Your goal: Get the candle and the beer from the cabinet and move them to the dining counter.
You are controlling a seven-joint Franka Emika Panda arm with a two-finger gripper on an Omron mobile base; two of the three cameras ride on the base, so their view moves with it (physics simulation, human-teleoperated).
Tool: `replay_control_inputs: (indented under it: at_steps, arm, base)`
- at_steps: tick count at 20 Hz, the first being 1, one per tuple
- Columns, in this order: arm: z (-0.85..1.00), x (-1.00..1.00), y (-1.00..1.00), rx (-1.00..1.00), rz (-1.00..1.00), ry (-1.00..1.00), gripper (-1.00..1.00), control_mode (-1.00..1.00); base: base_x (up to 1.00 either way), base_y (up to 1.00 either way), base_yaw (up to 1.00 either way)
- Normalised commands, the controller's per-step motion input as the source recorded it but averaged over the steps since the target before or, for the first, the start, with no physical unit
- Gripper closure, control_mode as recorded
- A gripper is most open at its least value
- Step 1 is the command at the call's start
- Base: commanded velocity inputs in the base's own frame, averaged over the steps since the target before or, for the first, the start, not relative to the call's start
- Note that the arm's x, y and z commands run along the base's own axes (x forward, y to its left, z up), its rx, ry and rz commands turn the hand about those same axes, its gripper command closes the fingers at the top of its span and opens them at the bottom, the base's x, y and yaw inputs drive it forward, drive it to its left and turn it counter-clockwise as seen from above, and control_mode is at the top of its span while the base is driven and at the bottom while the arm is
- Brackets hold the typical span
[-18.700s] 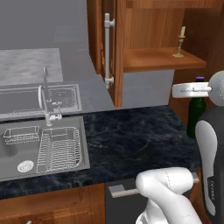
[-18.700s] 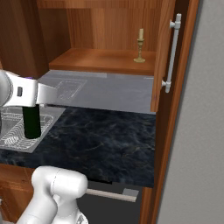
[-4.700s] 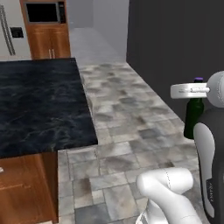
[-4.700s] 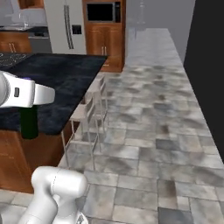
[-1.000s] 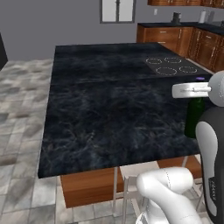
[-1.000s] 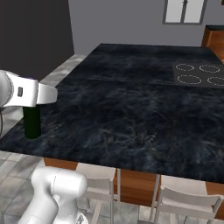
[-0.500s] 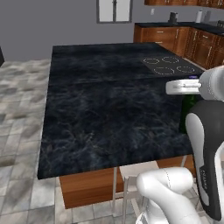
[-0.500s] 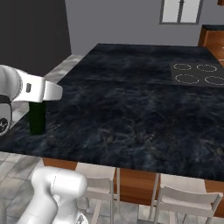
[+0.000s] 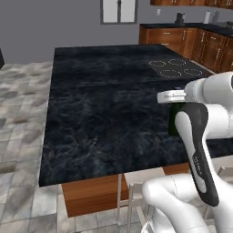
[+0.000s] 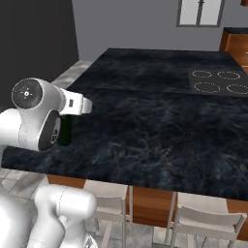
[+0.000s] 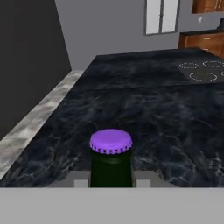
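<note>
**Ana:** Marble first, working left to right: the dining counter [image 9: 104,113] spreads black and grey-veined from its near left corner across to the four-ring cooktop [image 9: 175,68] at the far right. I can't see a candle anywhere on it.

**Ben:** And the beer?

**Ana:** In the left base view, the beer [image 9: 173,119] is a dark green sliver at the right, mostly hidden behind the white arm, hanging over the counter's right part near the front edge. In the right base view, the same bottle shows as a dark strip [image 10: 65,130] beside the big round joint, above the counter's near left corner.

**Ben:** Is it gripped?

**Ana:** The hand view says so. The purple cap [image 11: 110,141] sits dead centre with the green neck below it, and the gripper [image 11: 111,178] has its fingers drawn in narrow against either side of the neck. The bottle looks upright.

**Ben:** So what could spoil the set-down?

**Ana:** Three things, I'd judge. It's near the counter's edge, so even with the base wholly on the counter, a tall slim bottle could topple to the floor. I can't tell how far the base is above the marble, so letting go early could drop it and tip it. And the hold is high on the neck; a quick swing could make the body pendulum and land tilted.

**Ben:** Safer further in, then.

**Ana:** Yes, inward, but short of the cooktop.
</note>
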Motion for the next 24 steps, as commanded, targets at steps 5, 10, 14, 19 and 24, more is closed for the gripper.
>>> replay_control_inputs:
  at_steps: [5,10,14,19,24]
  arm:
    - [-0.44,0.36,-0.52,0.06,0.54,0.00,1.00,-1.00]
    - [-0.36,0.27,-0.40,0.01,0.49,0.00,1.00,-1.00]
    - [-0.40,0.34,-0.04,0.00,0.38,0.00,1.00,-1.00]
    - [-0.25,0.15,0.00,0.02,0.28,-0.07,1.00,-1.00]
    - [-0.08,0.16,0.01,0.10,0.20,-0.02,1.00,-1.00]
  base:
    - [0.00,0.00,0.00]
    - [0.00,0.00,0.00]
    - [0.00,0.00,0.00]
    - [0.00,0.00,0.00]
    - [0.00,0.00,0.00]
